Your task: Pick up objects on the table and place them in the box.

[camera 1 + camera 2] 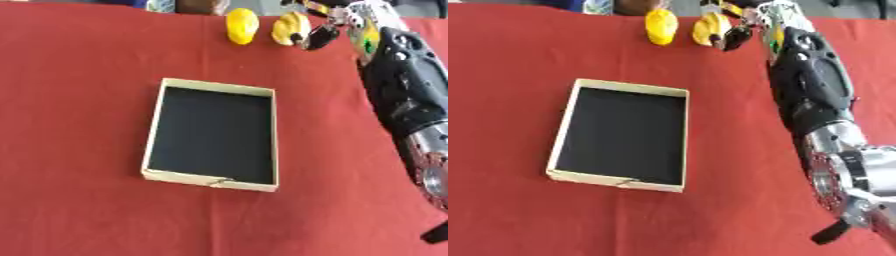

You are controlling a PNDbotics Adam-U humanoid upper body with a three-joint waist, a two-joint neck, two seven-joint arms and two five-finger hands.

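The right robot hand (317,31) curls its fingers around the nearer yellow object (290,28), seemingly to lift it toward the empty box (150,145) in front of it on the surface (79,100).

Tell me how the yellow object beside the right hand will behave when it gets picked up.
The yellow object looks rounded and lumpy, so it may roll or slip as the right hand closes. It seems small and probably light. Its neighbour, the other yellow object, sits close and could get nudged.
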